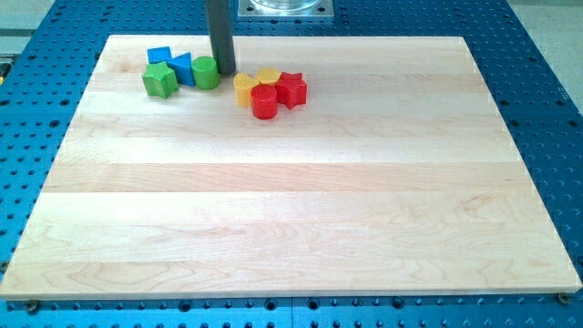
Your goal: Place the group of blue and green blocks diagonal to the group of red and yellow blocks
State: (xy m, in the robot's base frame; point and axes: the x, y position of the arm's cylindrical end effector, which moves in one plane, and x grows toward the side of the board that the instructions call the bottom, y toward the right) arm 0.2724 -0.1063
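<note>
Near the view's top left, a blue block [159,56], a second blue block [183,67], a green star block [160,80] and a green cylinder [205,72] sit bunched together. Just to their right lie a yellow block [244,87], a second yellow block [268,76], a red cylinder [264,102] and a red star block [291,88], also bunched. My tip [224,71] stands between the two groups, right beside the green cylinder's right side and left of the yellow blocks.
The wooden board [291,210] lies on a blue perforated table [547,82]. The arm's metal base [284,7] shows at the view's top edge, behind the rod.
</note>
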